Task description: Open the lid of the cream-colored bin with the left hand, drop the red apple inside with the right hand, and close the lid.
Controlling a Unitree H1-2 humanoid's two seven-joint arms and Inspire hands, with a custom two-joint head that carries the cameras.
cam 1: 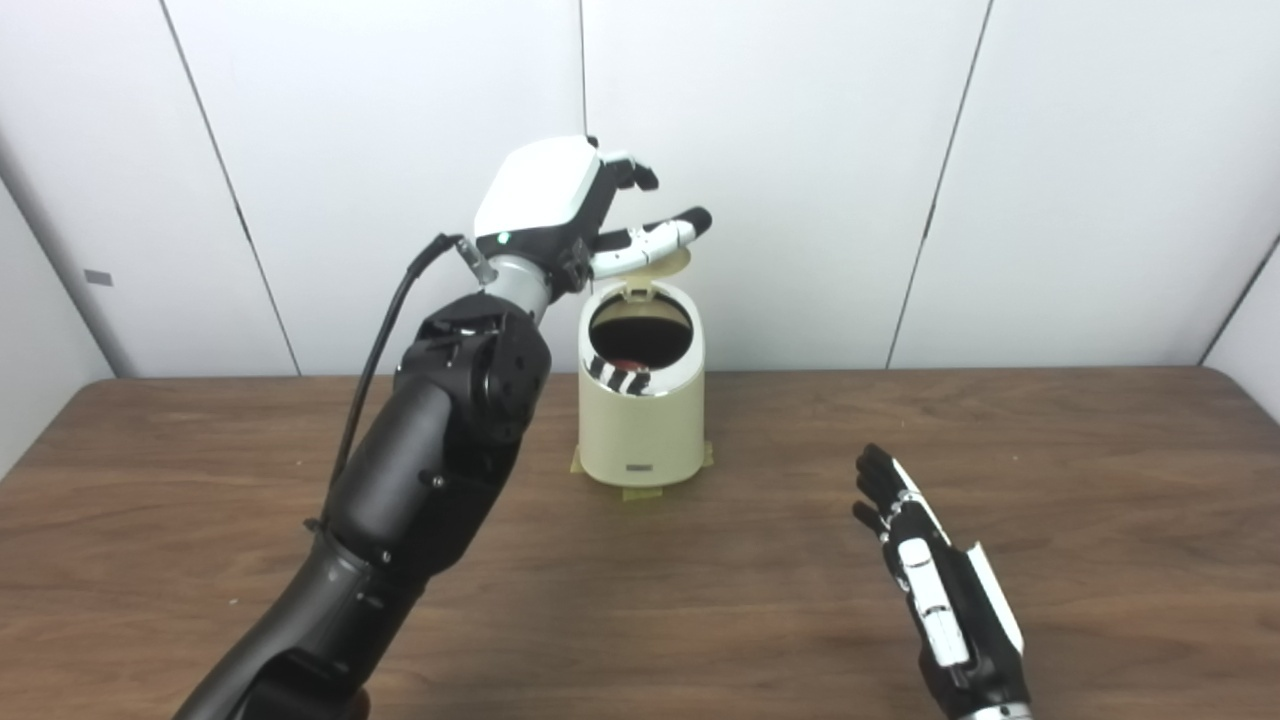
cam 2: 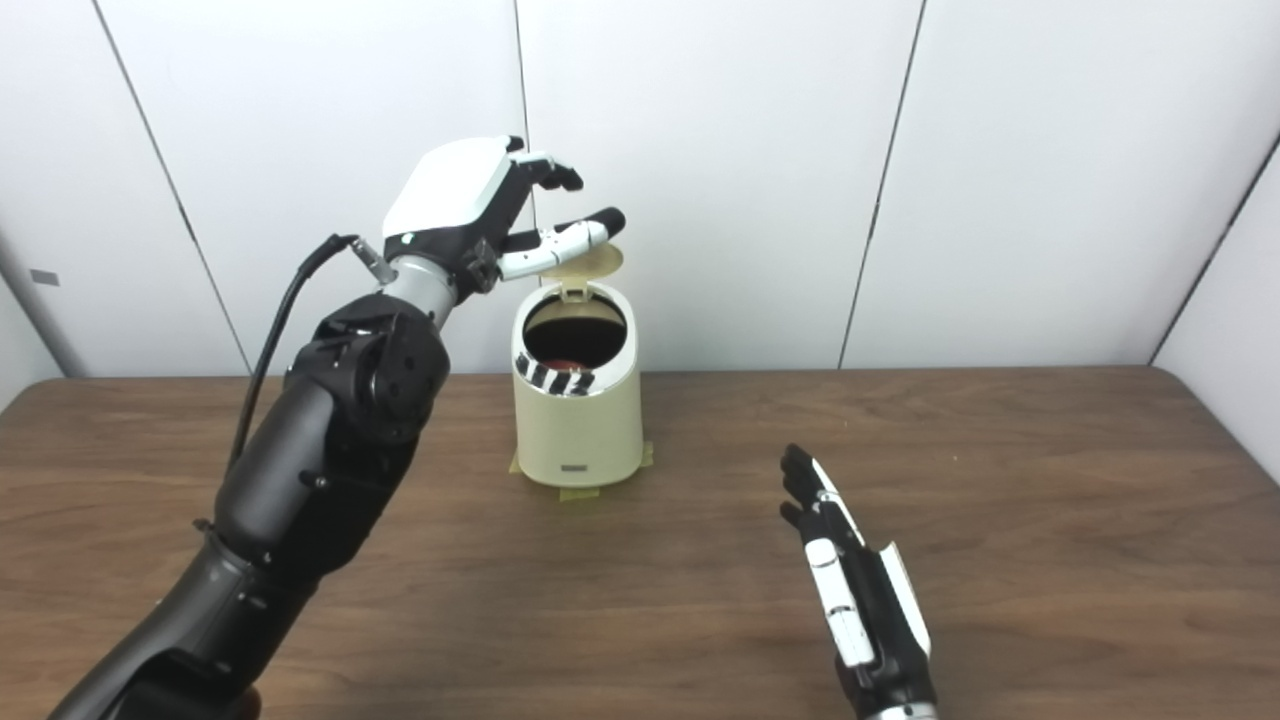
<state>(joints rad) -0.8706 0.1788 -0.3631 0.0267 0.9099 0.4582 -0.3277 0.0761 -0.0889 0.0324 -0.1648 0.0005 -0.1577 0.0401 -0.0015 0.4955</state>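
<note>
The cream-colored bin [cam 1: 642,420] stands at the middle back of the table with its lid [cam 1: 668,263] tipped up and open behind the mouth. A bit of the red apple [cam 1: 628,364] shows inside the bin, low in the dark opening. My left hand [cam 1: 572,212] is raised above and left of the bin, fingers apart, its fingertips [cam 1: 690,225] right over the raised lid; whether they touch it I cannot tell. My right hand [cam 1: 925,570] hovers low over the table to the right front of the bin, open and empty, fingers straight.
The wooden table [cam 1: 1050,480] spreads wide around the bin. Yellow tape [cam 1: 643,493] sticks out under the bin's base. White wall panels [cam 1: 900,150] stand close behind the table's back edge. My left forearm [cam 1: 430,480] rises across the left of the view.
</note>
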